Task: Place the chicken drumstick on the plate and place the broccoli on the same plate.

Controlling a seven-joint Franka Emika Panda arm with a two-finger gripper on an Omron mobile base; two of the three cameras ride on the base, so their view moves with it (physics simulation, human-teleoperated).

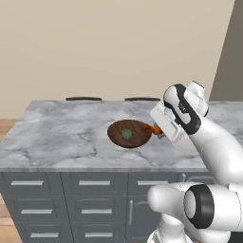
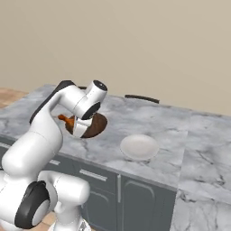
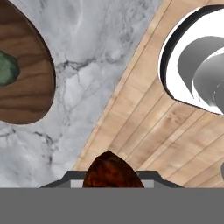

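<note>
My gripper point(image 1: 160, 131) is shut on the chicken drumstick point(image 1: 153, 127), an orange-brown piece held high above the counter, nearer to me than the dark wooden board point(image 1: 137, 138). In the hand view the drumstick point(image 3: 113, 169) sits between the dark fingertips point(image 3: 151, 177). The broccoli point(image 1: 126, 134), a small dull-green lump, lies in the middle of the board point(image 3: 26, 94), and its edge shows as the broccoli point(image 3: 6, 69) at the hand view's left. The pale round plate point(image 2: 139, 147) rests on the counter to the right of the board point(image 2: 98, 126), apart from the gripper point(image 2: 75, 123).
The grey marble counter point(image 1: 57, 135) has drawers under its front edge. Two dark bars point(image 1: 83, 98) lie along its far edge. In the hand view the counter's front edge point(image 3: 127, 83) runs diagonally, with wooden floor point(image 3: 166, 131) beyond it.
</note>
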